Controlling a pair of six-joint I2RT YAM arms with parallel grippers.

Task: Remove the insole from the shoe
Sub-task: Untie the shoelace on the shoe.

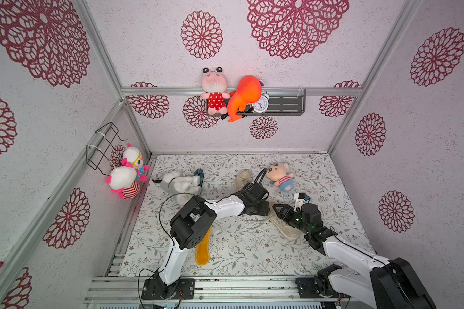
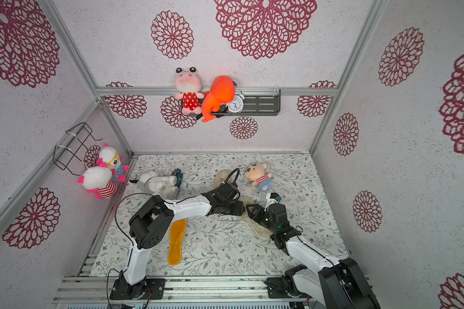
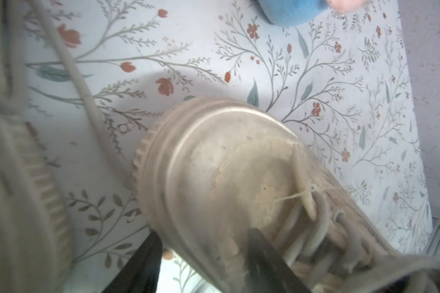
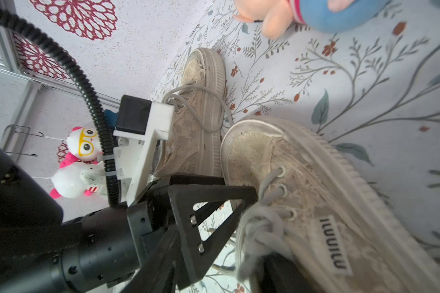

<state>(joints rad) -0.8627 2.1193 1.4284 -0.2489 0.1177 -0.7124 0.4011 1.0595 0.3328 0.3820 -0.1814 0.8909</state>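
The shoe's own insole not visible in any view; judged to sit inside the shoe [image 4: 302, 177], which lies mid-counter between the two arms, toe just beside the second shoe [image 4: 198, 114]. An orange insole [image 2: 176, 240] lies loose on the counter [image 1: 239, 251], partly under the left elbow and well apart from both shoes.

Left jaws stand apart, astride the laced side of the shoe, one finger out by the sole and one on the laces. Pinching or only bracketing, cannot tell. Right jaws are at the shoe mouth behind the lace knot. Both fingers show in the wrist view, standing apart, but cannot tell whether anything is caught.

Risks, as judgement:
- Right jaws bite lace or tongue instead of insole, since the knot sits right in the way.
- The whole shoe lifts with the pull if the left hold is loose.
- The two sets of jaws are close together, so a sideways move could make them clash.
- A dragged shoe could shove the second shoe or the doll [image 1: 280, 176] beyond it.

Pose: left arm [image 1: 225, 207] has its wrist pitched down over the shoe, forearm running across from a raised elbow, base at the near-left edge. Right arm [image 1: 354, 254] has its wrist tilted down, forearm low, reaching in from the near-right base.
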